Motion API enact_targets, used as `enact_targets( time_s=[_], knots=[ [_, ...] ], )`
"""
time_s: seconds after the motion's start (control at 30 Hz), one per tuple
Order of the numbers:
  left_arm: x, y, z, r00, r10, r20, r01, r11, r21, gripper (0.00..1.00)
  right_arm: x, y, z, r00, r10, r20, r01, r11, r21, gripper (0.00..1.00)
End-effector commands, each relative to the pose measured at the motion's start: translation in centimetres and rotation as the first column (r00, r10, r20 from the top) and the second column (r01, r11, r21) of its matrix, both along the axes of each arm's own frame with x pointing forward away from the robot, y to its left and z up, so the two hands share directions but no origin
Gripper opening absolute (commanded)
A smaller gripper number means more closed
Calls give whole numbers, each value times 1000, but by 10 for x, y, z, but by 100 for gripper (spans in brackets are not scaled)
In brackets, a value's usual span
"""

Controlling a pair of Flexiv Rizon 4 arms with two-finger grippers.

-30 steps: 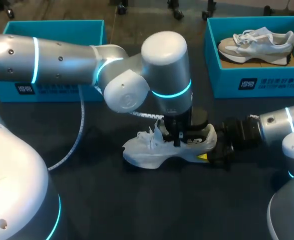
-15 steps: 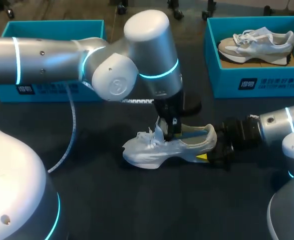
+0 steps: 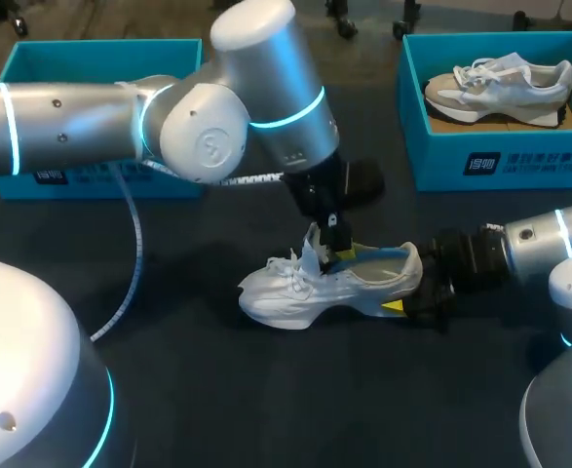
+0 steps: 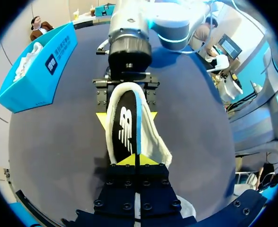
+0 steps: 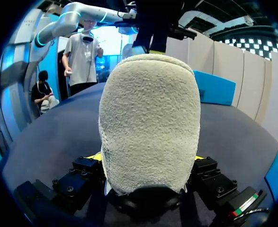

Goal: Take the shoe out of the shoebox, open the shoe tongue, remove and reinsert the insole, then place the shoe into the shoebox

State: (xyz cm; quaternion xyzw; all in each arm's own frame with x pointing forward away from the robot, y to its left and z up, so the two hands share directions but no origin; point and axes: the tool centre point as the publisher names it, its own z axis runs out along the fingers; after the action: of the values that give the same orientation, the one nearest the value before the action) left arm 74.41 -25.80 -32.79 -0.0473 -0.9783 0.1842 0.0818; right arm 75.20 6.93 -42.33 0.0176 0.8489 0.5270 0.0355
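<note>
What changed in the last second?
Left gripper, shut on the insole, rose and tilted back, drawing the insole partway out of the shoe. Right gripper stayed clamped on the heel; the shoe did not move.

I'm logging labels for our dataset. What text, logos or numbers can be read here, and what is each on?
Right teal cardboard shoebox, front wall: white logo and dark characters, too small to read.
Left teal cardboard shoebox, front wall: white logo and dark print, partly behind the silver left arm, unreadable.
Black insole of the white sneaker: a white logo mark, no readable word.
No numbers anywhere.
</note>
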Motion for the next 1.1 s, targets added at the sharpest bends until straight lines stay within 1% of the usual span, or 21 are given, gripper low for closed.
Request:
enact_targets(
  time_s=[0.03,0.2,0.47,0.8,1.1],
  knots=[
    [-3,3,9,1000,3,-12,-3,1000,-25,0,-1,2,0,1000,-1,0,1,1000,-4,0],
    [-10,0,19,998,-18,-56,14,998,-66,0,-1,2,0,1000,-1,0,1,1000,-4,0],
    [-17,-10,25,997,-34,-75,27,995,-96,0,-1,2,0,1000,-1,0,1,1000,-4,0],
    [-22,-32,17,996,-47,-75,38,993,-114,0,-1,2,0,1000,-1,0,1,1000,-4,0],
    [-23,-32,12,997,-56,-53,48,990,-130,0,-1,2,0,1000,-1,0,1,1000,-4,0]
  ],
)
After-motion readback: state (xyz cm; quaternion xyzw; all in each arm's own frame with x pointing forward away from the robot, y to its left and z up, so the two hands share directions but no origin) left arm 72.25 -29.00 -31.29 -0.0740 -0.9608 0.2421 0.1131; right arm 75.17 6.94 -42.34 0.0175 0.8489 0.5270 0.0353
